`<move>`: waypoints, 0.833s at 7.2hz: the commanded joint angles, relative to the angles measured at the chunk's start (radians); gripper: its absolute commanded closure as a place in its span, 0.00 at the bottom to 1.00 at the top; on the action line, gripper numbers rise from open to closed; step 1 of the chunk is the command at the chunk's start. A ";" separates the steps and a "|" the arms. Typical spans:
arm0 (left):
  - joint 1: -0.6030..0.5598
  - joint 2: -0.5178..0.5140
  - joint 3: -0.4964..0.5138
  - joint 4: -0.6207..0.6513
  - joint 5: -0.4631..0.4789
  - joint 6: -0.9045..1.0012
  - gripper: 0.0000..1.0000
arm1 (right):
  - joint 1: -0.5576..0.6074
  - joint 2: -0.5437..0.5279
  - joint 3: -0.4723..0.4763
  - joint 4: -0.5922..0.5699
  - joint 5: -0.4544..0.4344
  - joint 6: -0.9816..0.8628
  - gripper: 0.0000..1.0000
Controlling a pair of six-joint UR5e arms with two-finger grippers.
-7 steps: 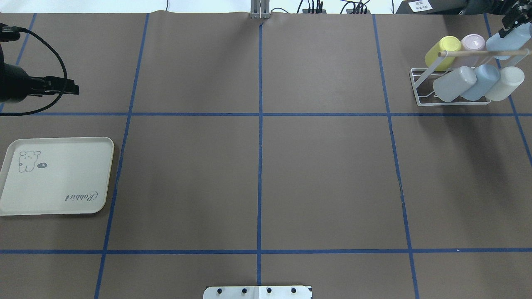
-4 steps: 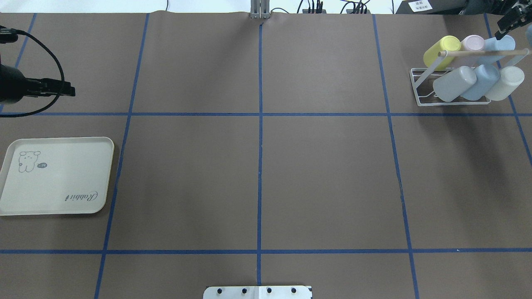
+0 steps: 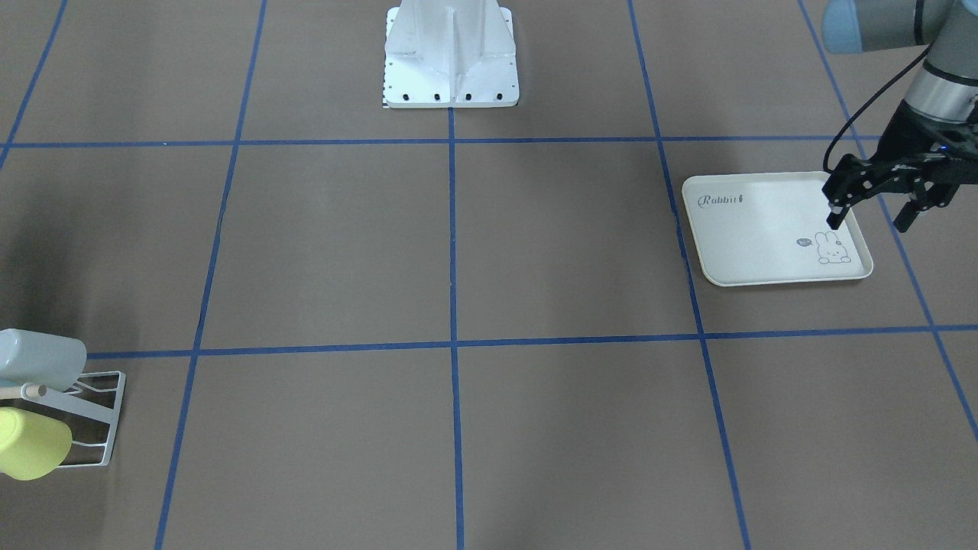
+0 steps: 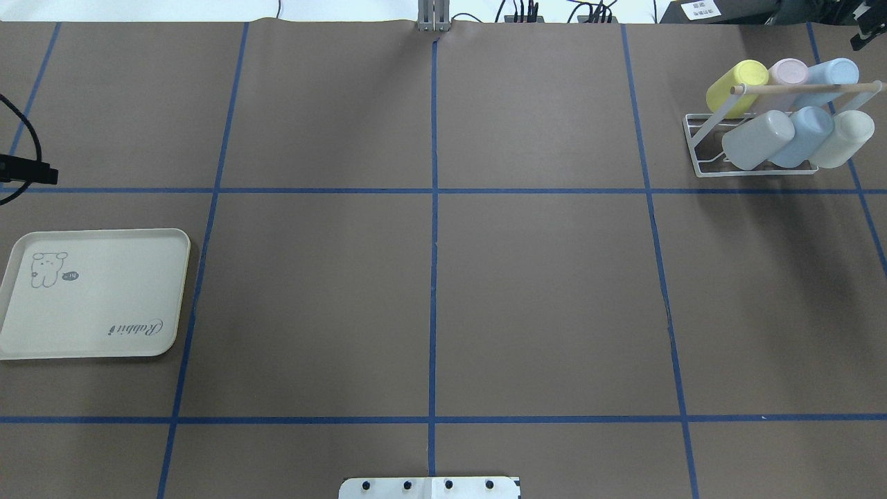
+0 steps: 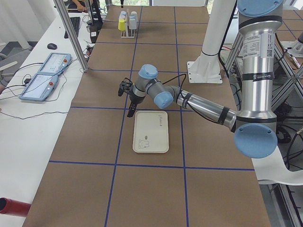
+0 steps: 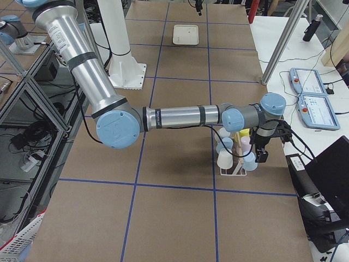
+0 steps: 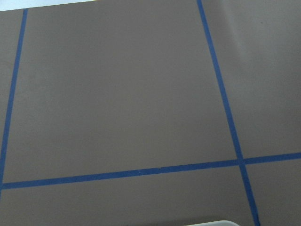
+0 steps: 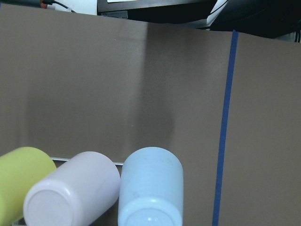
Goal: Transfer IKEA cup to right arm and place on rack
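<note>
The white wire rack with its wooden dowel stands at the far right and holds several cups. The light blue cup rests in the back row beside a pink cup and a yellow cup. It also shows in the right wrist view. My right gripper sits just beyond the rack at the view's corner, apart from the cups, and I cannot tell its jaws. My left gripper is open and empty above the far edge of the tray.
A cream rabbit-print tray lies at the left with nothing on it. Three more cups, grey-blue, blue and white, fill the rack's front row. The robot base plate is at the near edge.
The right gripper let go of the light blue cup on the rack's back row and drew away to the far right. The left gripper drew back to the left, nearly out of the overhead view.
</note>
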 commanded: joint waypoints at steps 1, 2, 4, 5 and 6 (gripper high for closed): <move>-0.164 0.031 0.054 0.088 -0.154 0.259 0.00 | 0.041 -0.134 0.184 -0.040 0.007 0.000 0.00; -0.209 0.031 0.076 0.150 -0.162 0.347 0.00 | 0.074 -0.149 0.215 -0.082 0.010 0.000 0.00; -0.312 0.008 0.149 0.246 -0.256 0.441 0.00 | 0.084 -0.233 0.336 -0.192 0.005 -0.011 0.00; -0.353 -0.006 0.210 0.249 -0.275 0.504 0.00 | 0.085 -0.257 0.344 -0.214 0.007 -0.019 0.00; -0.385 -0.026 0.267 0.252 -0.304 0.545 0.00 | 0.084 -0.278 0.348 -0.216 0.001 -0.020 0.00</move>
